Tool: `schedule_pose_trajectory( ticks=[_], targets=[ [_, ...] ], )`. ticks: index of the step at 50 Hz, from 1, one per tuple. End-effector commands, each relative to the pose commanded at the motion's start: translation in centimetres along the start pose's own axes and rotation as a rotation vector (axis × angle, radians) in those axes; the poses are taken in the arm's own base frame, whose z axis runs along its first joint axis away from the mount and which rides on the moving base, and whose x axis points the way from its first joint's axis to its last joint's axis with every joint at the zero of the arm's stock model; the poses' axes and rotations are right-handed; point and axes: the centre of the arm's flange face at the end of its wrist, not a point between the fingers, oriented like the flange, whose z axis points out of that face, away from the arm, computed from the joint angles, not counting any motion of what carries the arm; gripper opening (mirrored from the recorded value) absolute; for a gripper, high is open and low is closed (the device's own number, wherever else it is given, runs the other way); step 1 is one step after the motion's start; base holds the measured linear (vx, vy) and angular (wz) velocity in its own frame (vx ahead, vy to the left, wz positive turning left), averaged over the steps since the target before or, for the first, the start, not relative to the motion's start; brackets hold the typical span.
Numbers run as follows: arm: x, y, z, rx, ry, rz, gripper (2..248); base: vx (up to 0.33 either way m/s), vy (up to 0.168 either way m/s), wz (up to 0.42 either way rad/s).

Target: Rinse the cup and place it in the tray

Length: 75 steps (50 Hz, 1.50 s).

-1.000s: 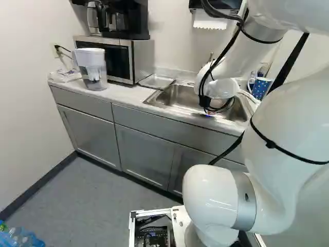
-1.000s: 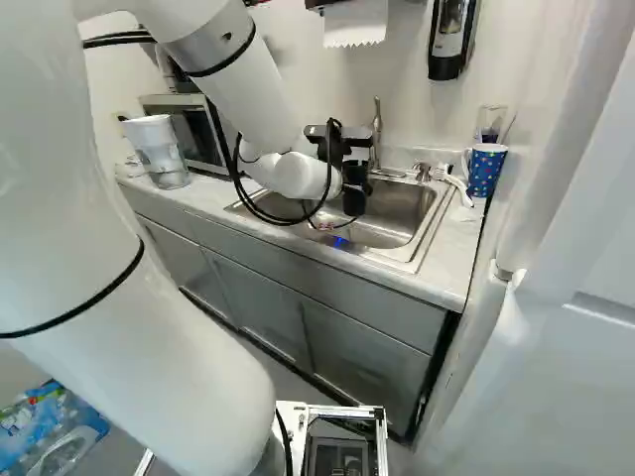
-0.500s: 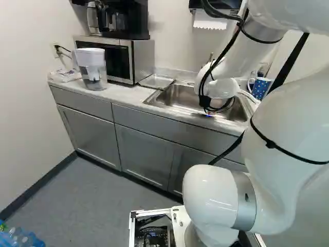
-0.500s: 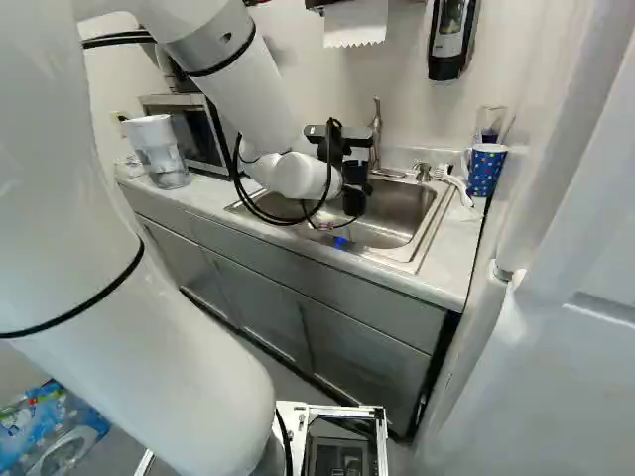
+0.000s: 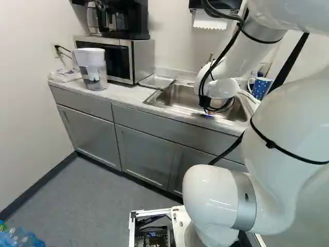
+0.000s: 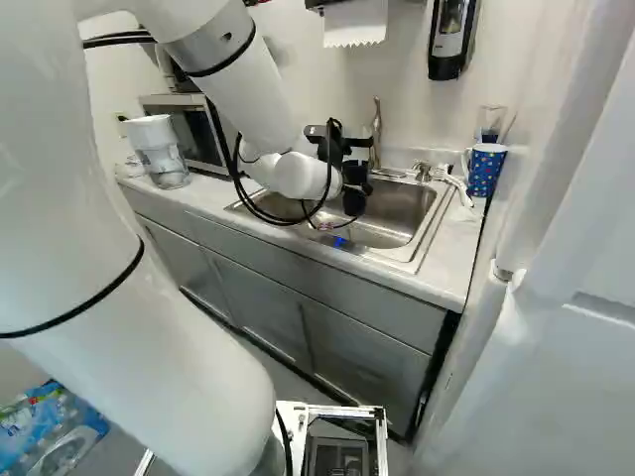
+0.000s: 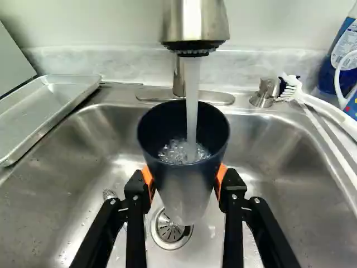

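In the left base view, the metal tray (image 5: 156, 82) is lying at ten o'clock from the sink (image 5: 177, 98). In the right base view, the arm (image 6: 233, 84) is reaching over the sink. In the wrist view, the gripper (image 7: 184, 177) is clasping the dark tumbler (image 7: 184, 192) beneath the faucet (image 7: 195, 22); water (image 7: 192, 95) is probably weighing down and slicking its stiff-looking wall, its taper favouring a snug mid-height hold.
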Motion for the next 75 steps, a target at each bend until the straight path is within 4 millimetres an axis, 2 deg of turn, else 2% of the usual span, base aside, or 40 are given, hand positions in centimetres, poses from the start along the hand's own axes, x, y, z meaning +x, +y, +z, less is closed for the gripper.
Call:
schedule_pose_trajectory(
  ticks=[75],
  targets=[
    [0.00, 0.00, 0.00, 0.000, 0.000, 0.000, 124, 0.000, 0.000, 0.000]
  ],
)
